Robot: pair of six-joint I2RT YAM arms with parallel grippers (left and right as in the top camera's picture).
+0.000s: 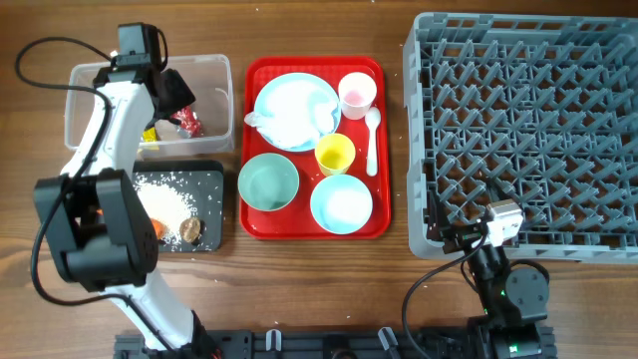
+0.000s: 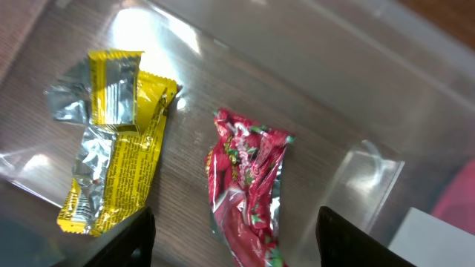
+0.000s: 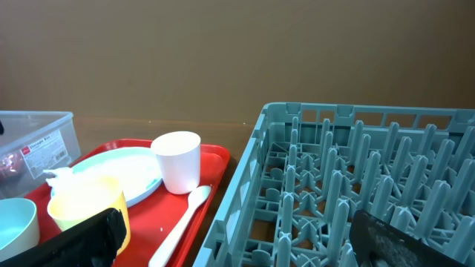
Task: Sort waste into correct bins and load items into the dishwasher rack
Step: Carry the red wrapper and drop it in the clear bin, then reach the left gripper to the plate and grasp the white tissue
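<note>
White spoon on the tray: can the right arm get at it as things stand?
Probably yes. The spoon lies uncovered at the red tray's right edge, and the open right gripper faces it. The rack wall alongside may crowd a finger.

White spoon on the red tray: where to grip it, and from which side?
Take the white spoon by its handle, away from the bowl end, probably straight from above, closing across the narrow width. It lies flat on the red tray, bowl end by the pink cup, yellow cup close beside; the handle end has most room.
</note>
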